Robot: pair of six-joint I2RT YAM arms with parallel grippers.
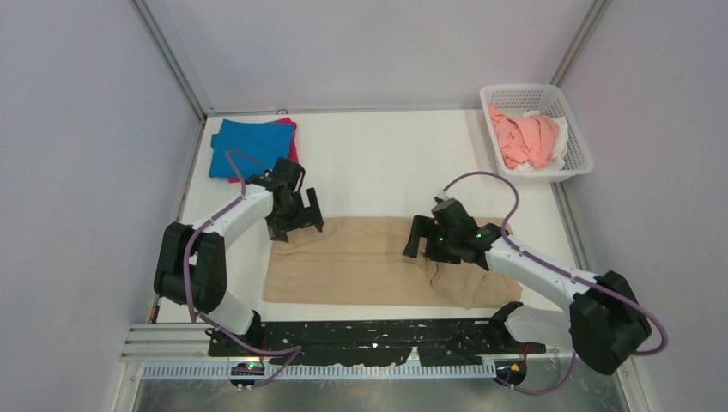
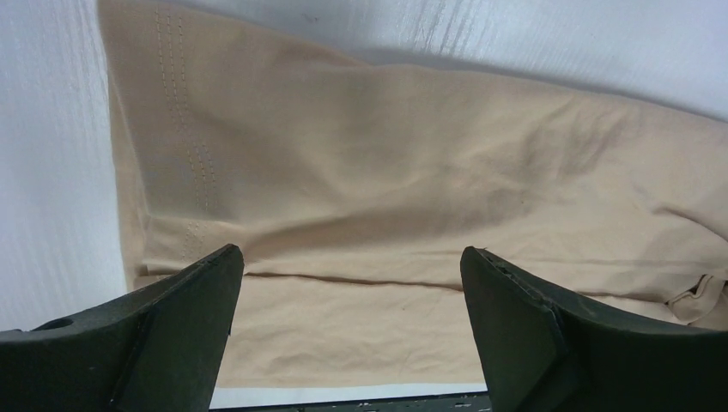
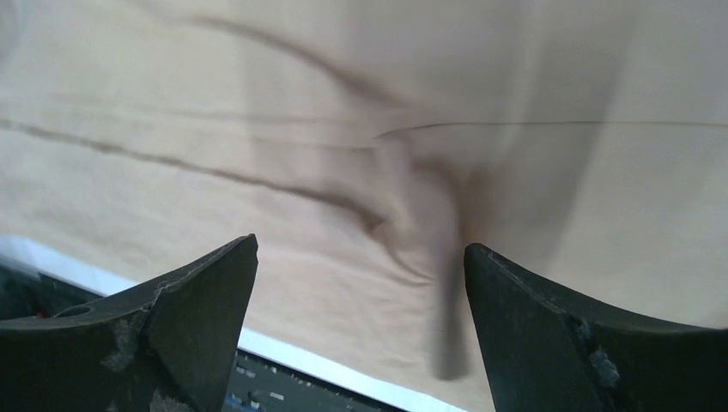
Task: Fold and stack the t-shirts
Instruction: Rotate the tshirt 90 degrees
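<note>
A large tan t-shirt (image 1: 360,266) lies folded lengthwise across the table's near middle, bunched at its right end. It fills the left wrist view (image 2: 386,172) and the right wrist view (image 3: 343,103). My left gripper (image 1: 294,221) is open and empty above the shirt's far left corner. My right gripper (image 1: 422,240) is open and empty above the shirt's right part. A folded blue t-shirt (image 1: 251,148) rests on a magenta one (image 1: 294,144) at the far left. A salmon-pink t-shirt (image 1: 525,137) and a white one (image 1: 560,146) lie crumpled in the basket.
A white plastic mesh basket (image 1: 577,142) stands at the far right corner. Walls close in the table on three sides. A black rail (image 1: 360,339) runs along the near edge between the arm bases.
</note>
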